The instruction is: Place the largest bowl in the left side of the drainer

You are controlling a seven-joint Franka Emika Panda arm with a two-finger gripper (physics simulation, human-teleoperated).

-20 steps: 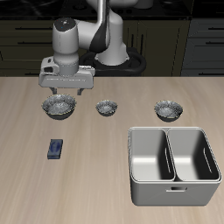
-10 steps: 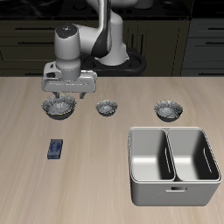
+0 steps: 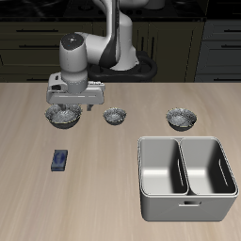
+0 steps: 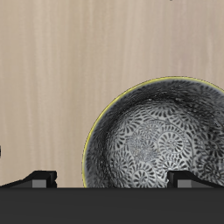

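The largest bowl (image 3: 62, 115), silvery-grey with a speckled pattern, rests on the wooden table at the end of a row of three bowls. My gripper (image 3: 73, 103) hangs open just above it, overlapping its rim on the side toward the mid-row bowl. In the wrist view the bowl (image 4: 157, 131) fills much of the picture, with the two fingertips (image 4: 39, 178) spread wide and nothing between them. The drainer (image 3: 186, 200), a grey two-compartment tub, stands near the table's front edge, far from the gripper; both compartments look empty.
A smaller similar bowl (image 3: 115, 116) sits in the middle of the row and another (image 3: 181, 118) lies behind the drainer. A small blue flat object (image 3: 60, 160) lies on the table in front of the largest bowl.
The gripper has come down and shifted slightly toward the table's front, closing in on the largest bowl. The bowls and drainer have not moved.
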